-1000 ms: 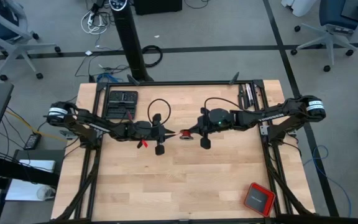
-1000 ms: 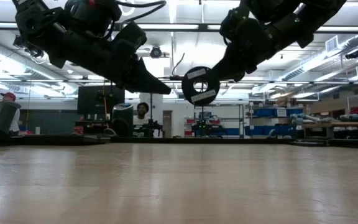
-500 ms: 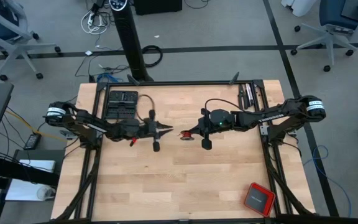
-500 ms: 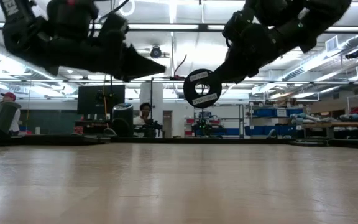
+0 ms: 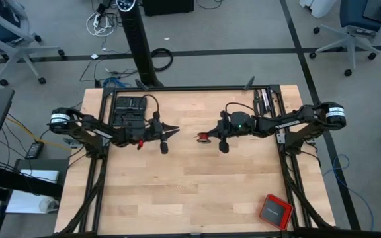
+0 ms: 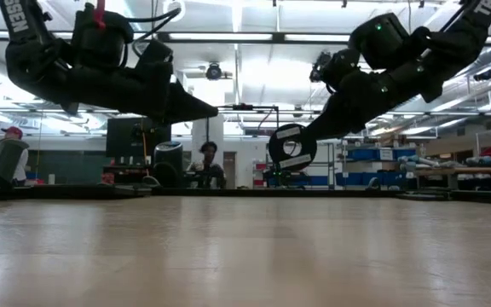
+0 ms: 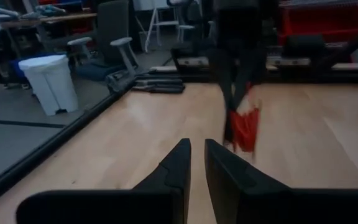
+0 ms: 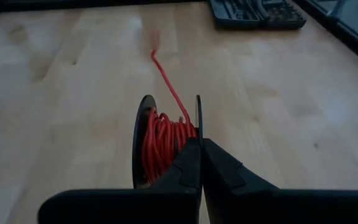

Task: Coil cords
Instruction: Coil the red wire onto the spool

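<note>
Your right gripper (image 8: 199,163) pinches the spool (image 8: 166,142) of red cord (image 8: 164,138) above mid-table; left gripper (image 7: 197,163) nearly closed, cord end unseen. A slipped strand could unwind those wraps.

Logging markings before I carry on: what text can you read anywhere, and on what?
"SSEN", the end of a longer word, on the left arm.
"TR", cut off at the picture's edge, on the right arm.
Spool: white label too blurred to read.
Red box: lid print too small to read.
</note>
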Action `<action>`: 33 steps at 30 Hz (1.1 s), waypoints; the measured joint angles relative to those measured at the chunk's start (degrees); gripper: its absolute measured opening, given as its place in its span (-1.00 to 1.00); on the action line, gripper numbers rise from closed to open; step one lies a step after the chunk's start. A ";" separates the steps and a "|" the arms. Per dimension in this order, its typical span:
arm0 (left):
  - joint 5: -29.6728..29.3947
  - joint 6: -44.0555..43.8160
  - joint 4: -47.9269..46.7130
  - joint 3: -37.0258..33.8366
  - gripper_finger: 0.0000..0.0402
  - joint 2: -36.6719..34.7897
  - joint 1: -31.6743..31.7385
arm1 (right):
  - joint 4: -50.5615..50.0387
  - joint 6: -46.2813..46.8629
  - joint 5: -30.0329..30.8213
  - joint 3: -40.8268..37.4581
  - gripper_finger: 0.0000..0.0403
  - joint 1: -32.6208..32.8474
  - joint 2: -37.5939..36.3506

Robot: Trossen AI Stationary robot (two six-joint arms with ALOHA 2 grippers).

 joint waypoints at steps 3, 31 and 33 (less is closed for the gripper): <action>0.45 -0.45 3.61 0.00 -0.75 0.02 0.58 | 0.40 0.02 -1.07 -0.40 -1.00 -0.54 0.00; 1.70 -5.07 2.76 0.17 -0.75 1.84 1.43 | 17.23 5.75 -8.87 3.75 -1.00 -2.48 18.43; 0.81 -4.74 2.76 0.17 -0.75 1.84 1.44 | 16.94 5.82 -9.01 3.75 -1.00 -2.46 18.43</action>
